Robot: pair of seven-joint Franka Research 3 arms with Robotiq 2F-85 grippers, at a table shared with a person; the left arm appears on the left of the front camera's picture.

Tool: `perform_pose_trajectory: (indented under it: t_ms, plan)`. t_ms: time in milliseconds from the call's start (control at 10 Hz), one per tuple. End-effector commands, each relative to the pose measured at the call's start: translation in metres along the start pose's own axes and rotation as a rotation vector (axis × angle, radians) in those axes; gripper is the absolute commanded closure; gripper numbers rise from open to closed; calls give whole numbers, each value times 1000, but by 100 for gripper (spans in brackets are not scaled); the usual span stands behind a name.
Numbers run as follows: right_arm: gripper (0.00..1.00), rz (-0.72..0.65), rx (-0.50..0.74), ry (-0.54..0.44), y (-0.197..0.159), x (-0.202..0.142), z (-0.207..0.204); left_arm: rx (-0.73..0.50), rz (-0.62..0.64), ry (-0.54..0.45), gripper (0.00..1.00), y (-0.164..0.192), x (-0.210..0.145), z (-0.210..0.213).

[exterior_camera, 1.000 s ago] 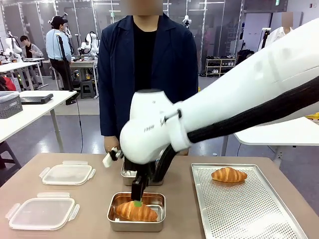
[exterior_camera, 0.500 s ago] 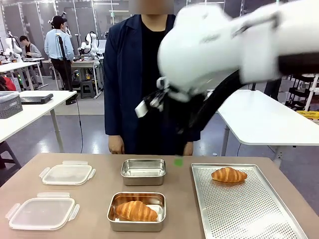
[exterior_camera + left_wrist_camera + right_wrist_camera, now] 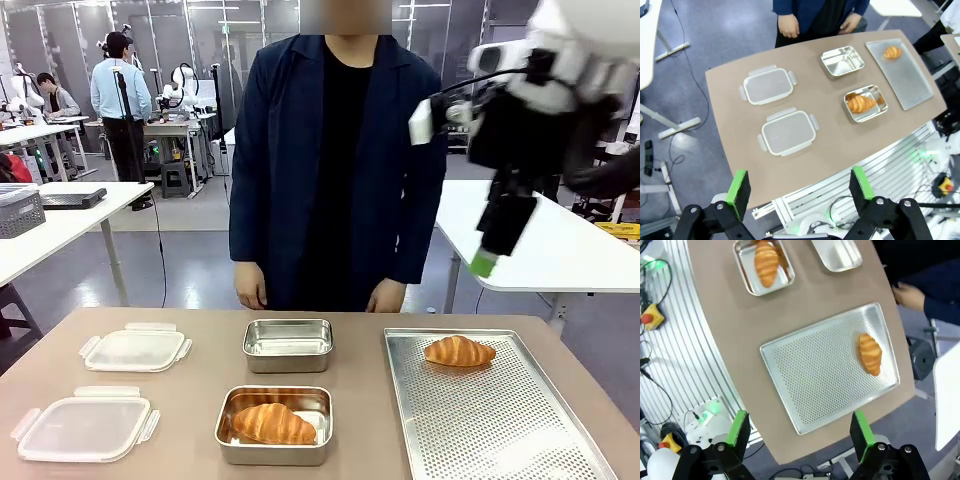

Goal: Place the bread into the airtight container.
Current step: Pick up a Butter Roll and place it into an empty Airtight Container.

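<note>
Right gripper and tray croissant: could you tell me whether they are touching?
Apart. The front view shows the right gripper in mid-air, well above the tray croissant.

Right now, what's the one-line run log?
right gripper: open, empty, high above perforated metal tray | left gripper: open | golden croissant: in near steel container | second croissant: on tray

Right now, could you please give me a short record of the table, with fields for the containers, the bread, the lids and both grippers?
Near steel container: holds one croissant, uncovered
Far steel container: empty, uncovered
Tray: one loose croissant near its far edge
Lids: two, lying flat to the robot's left of the containers, one far, one near
Left gripper: open, empty, high above the table
Right gripper: open, empty, raised over the tray
Person: stands at the far edge, touching nothing
</note>
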State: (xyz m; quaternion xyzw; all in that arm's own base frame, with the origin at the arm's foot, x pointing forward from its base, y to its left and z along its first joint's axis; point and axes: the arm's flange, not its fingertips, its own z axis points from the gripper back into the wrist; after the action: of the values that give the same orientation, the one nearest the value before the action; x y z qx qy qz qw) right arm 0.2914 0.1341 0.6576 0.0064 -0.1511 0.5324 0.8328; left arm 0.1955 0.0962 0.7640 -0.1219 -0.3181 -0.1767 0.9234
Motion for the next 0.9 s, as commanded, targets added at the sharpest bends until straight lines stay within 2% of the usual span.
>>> perform_pose_trajectory:
  t_ms: [0,100,300,500,800]
  plan:
    - [0,-138,-74,-64,5,-40,15,-5,-16,3,0,-1,1,2]
    - [0,-211,-77,-47,-1,-59,19,-5,-16,3,0,-1,1,2]
    - [0,-106,-111,-28,-34,-77,-17,-5,-16,3,0,-1,1,2]
    - [0,115,-109,-29,-73,-93,-74,-5,-16,3,0,-1,1,2]
    - [0,140,-7,-64,-114,-92,-148,-5,-16,3,0,-1,1,2]
